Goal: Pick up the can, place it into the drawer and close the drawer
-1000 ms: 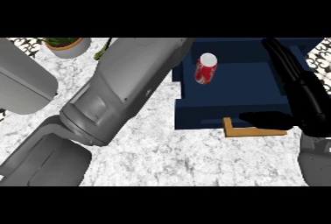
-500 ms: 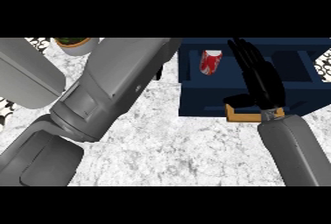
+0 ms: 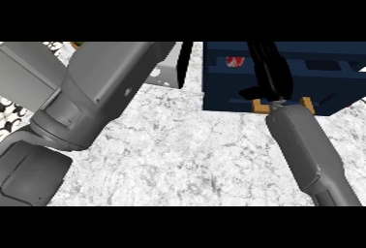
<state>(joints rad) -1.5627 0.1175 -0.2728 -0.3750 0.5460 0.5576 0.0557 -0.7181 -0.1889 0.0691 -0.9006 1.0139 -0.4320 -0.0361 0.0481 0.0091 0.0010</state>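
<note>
The red can [image 3: 234,61] shows only as a small patch of red and white at the far edge of the view, lying inside the dark blue drawer [image 3: 229,92] toward its left side; most of it is hidden by the drawer's near wall and the blue edge above it. Just to the right of the can, the right hand [image 3: 270,72] reaches over the drawer with its black fingers stretched out straight and away from the robot, held narrow and close together rather than curled; it holds nothing, and whether a finger touches the can cannot be told, though a strip of blue seems to lie between them. The thumb sticks out to the left near the drawer's near wall. Under the wrist, on the near face of the drawer, sits a tan handle [image 3: 309,105], partly covered by the hand and the grey right forearm [image 3: 309,150], which runs from the lower right edge up to the drawer. The drawer stands at the far right over the white speckled counter [image 3: 186,150]. On the left, the big grey left forearm [image 3: 93,97] crosses the view from the lower left toward the far middle, and its hand is out of view. A pale grey object [image 3: 166,72] stands behind that forearm, just left of the drawer.
</note>
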